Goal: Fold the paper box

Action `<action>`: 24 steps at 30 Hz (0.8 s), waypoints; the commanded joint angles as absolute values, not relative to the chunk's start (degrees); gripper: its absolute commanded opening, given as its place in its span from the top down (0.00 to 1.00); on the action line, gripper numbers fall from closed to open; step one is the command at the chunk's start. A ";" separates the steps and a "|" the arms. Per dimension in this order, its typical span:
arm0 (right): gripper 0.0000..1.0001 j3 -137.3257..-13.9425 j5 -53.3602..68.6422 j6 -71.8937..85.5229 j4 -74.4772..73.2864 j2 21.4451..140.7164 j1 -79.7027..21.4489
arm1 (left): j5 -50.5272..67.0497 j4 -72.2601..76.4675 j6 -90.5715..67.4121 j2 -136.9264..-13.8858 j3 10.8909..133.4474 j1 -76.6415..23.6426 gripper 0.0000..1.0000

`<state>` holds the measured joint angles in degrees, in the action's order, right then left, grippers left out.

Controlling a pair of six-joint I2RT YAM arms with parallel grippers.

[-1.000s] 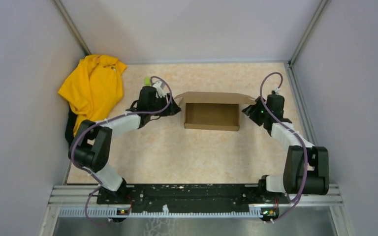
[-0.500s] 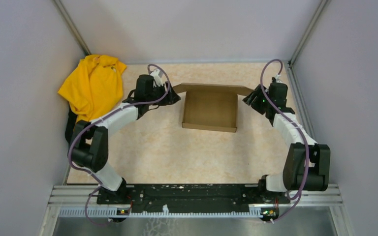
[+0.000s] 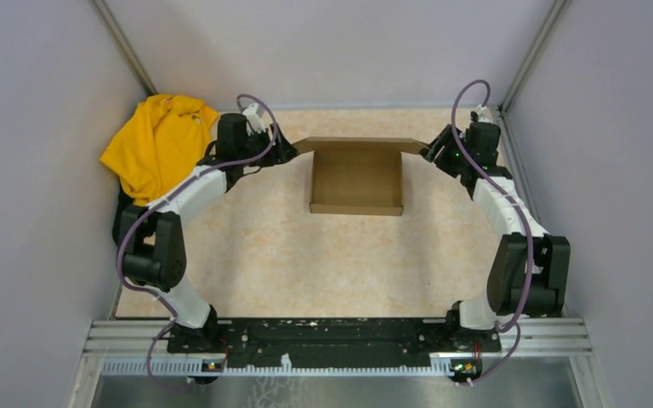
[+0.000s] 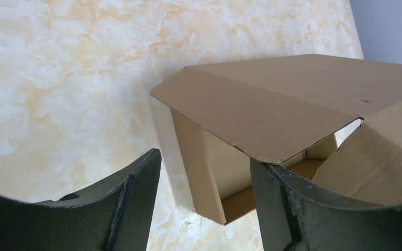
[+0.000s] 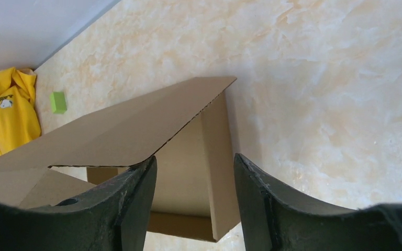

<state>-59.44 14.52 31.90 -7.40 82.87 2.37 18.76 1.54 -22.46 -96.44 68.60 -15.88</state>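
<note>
The paper box [image 3: 357, 178] is plain brown cardboard, a shallow open tray with its lid flap raised along the far edge. My left gripper [image 3: 287, 151] is open at the lid's left corner; in the left wrist view [image 4: 204, 172] the lid flap [image 4: 272, 115] rests on top of the right finger [image 4: 272, 193]. My right gripper [image 3: 432, 151] is open at the lid's right corner; in the right wrist view [image 5: 194, 180] the lid flap [image 5: 115, 130] lies over the left finger [image 5: 136, 193], with the box side wall [image 5: 217, 157] between the jaws.
A yellow cloth garment [image 3: 160, 144] lies at the far left against the wall and shows in the right wrist view [image 5: 2, 112]. A small green block [image 5: 58, 102] lies near it. Grey walls close the left, back and right sides.
Both grippers have moved toward the back wall, carrying the lid corners with them. The box has slid back with them and its lid flap now stands higher.
</note>
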 commanded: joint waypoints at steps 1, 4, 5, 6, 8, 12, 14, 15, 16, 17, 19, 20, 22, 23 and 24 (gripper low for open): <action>0.44 -63.03 16.26 31.36 -5.80 84.04 1.90 | 22.74 0.64 -21.34 -95.25 69.56 -14.15 0.30; 0.43 -63.89 16.84 31.51 -5.37 84.80 1.69 | 23.42 0.84 -21.57 -95.32 69.27 -13.60 0.30; 0.43 -64.16 16.95 31.59 -5.36 85.01 1.67 | 23.34 0.80 -21.74 -95.29 69.15 -13.27 0.30; 0.43 -64.42 17.10 31.62 -5.38 85.15 1.60 | 22.87 0.86 -21.83 -95.14 68.94 -12.96 0.30; 0.43 -64.80 17.29 31.78 -5.23 85.11 1.43 | 20.61 0.96 -21.97 -94.60 68.26 -12.41 0.30; 0.42 -65.52 17.56 31.83 -5.14 85.30 1.18 | 15.91 0.83 -22.41 -94.36 68.45 -11.15 0.30; 0.42 -65.61 17.70 32.01 -5.02 85.45 1.19 | 14.06 0.30 -22.70 -94.60 69.02 -10.46 0.30; 0.42 -65.65 17.75 32.02 -5.01 85.53 1.10 | 13.97 0.35 -22.82 -94.60 69.14 -10.12 0.29; 0.42 -65.69 17.75 32.02 -4.97 85.56 1.14 | 13.71 0.56 -22.85 -94.37 69.05 -9.91 0.29; 0.42 -65.72 17.75 32.07 -4.86 85.60 1.14 | 13.22 0.96 -22.74 -93.98 68.85 -9.85 0.29; 0.42 -65.92 17.84 32.16 -4.83 85.76 1.03 | 11.80 1.69 -22.59 -93.10 68.05 -9.84 0.28; 0.41 -65.98 17.89 32.23 -4.79 85.88 0.98 | 11.43 2.54 -22.38 -92.65 67.48 -9.84 0.27; 0.41 -66.22 18.01 32.30 -4.73 86.24 0.84 | 9.76 3.56 -22.16 -92.05 66.47 -9.77 0.25; 0.41 -66.33 17.99 32.27 -4.80 86.39 0.80 | 8.75 3.46 -22.04 -92.00 66.25 -9.76 0.25; 0.41 -66.45 18.00 32.27 -4.75 86.52 0.73 | 7.92 3.43 -21.90 -91.95 66.22 -9.76 0.25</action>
<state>-62.43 17.26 32.12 -6.92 86.15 1.34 12.05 1.39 -22.61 -94.59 67.13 -9.96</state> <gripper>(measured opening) 0.584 0.747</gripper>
